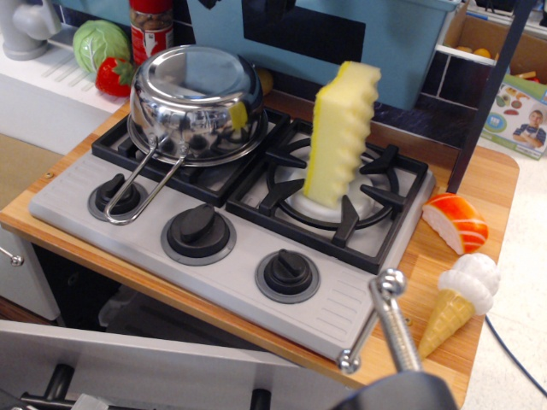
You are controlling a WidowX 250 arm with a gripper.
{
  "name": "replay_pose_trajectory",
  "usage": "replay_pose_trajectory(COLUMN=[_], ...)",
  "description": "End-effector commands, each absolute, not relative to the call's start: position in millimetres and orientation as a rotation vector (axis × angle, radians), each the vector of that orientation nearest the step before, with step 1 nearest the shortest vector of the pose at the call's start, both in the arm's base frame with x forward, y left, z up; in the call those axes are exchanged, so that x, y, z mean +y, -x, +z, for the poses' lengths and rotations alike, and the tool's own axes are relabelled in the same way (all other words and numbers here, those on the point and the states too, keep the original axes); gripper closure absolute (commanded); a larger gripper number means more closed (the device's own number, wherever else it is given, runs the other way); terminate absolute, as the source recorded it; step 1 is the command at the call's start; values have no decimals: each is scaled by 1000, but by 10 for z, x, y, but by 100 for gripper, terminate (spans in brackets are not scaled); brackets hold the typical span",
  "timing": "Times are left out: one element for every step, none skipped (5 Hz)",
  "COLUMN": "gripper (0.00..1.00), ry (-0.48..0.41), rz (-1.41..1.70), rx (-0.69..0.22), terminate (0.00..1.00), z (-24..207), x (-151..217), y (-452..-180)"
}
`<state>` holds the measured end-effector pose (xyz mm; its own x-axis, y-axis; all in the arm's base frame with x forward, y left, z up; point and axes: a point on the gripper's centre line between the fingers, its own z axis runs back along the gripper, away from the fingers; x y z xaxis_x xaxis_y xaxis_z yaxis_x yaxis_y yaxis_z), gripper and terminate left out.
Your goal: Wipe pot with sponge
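The shiny steel pot (197,102) lies upside down on the stove's left burner, flat base up. Its looped wire handle (141,192) points toward the front left, over a knob. The pale-yellow sponge (342,132) with wavy edges stands upright on the right burner, apart from the pot, and its reflection shows in the pot's side. A screw clamp with a metal rod shows at the bottom right edge in front of the stove; my gripper is not in view. It touches neither the pot nor the sponge. I cannot tell how its jaws stand.
The grey toy stove (128,231) has three black knobs along its front and sits on a wooden counter (496,188). A sushi toy (457,222) and an ice-cream cone toy (461,299) lie at the right. A cabbage (98,43), a strawberry (113,77) and a red can (152,30) stand behind the pot.
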<state>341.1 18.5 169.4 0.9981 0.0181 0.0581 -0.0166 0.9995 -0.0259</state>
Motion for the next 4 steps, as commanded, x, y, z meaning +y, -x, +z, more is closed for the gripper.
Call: replay_pose_trajectory(gripper=[0, 0, 0, 0], ry=[25, 85, 156, 160], rz=[17, 32, 50, 36], rx=[-58, -63, -53, -75], terminate=[0, 0, 0, 0], z=[1694, 1894, 1999, 1855], x=[185, 143, 8, -209], y=[-3411, -3420, -3495, -3526])
